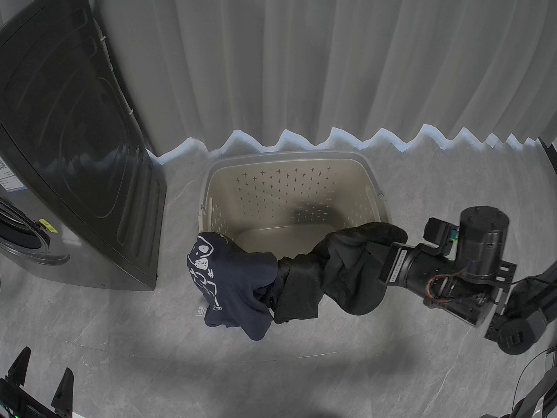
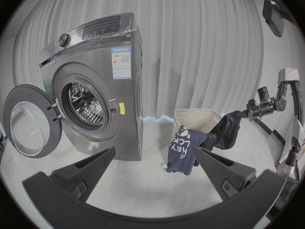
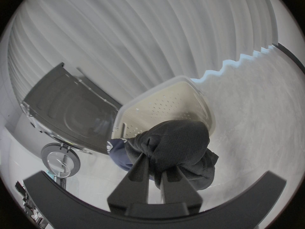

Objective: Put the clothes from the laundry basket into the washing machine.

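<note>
The beige laundry basket (image 1: 290,188) stands on the floor in front of the curtain. A navy shirt with white print (image 1: 232,285) hangs over its near rim, tangled with a black garment (image 1: 339,268). My right gripper (image 3: 155,170) is shut on the black garment (image 3: 174,140) and holds it above the basket's near right corner. The washing machine (image 2: 127,112) stands at the left with its round door (image 2: 30,121) swung open and the drum (image 2: 84,105) showing. My left gripper (image 2: 152,153) is open, low at the near left, well away from the basket (image 2: 197,116).
A grey curtain (image 1: 325,53) hangs behind the basket. The machine's dark side panel (image 1: 75,146) stands close to the basket's left. Bare grey floor (image 1: 325,373) lies between me and the basket.
</note>
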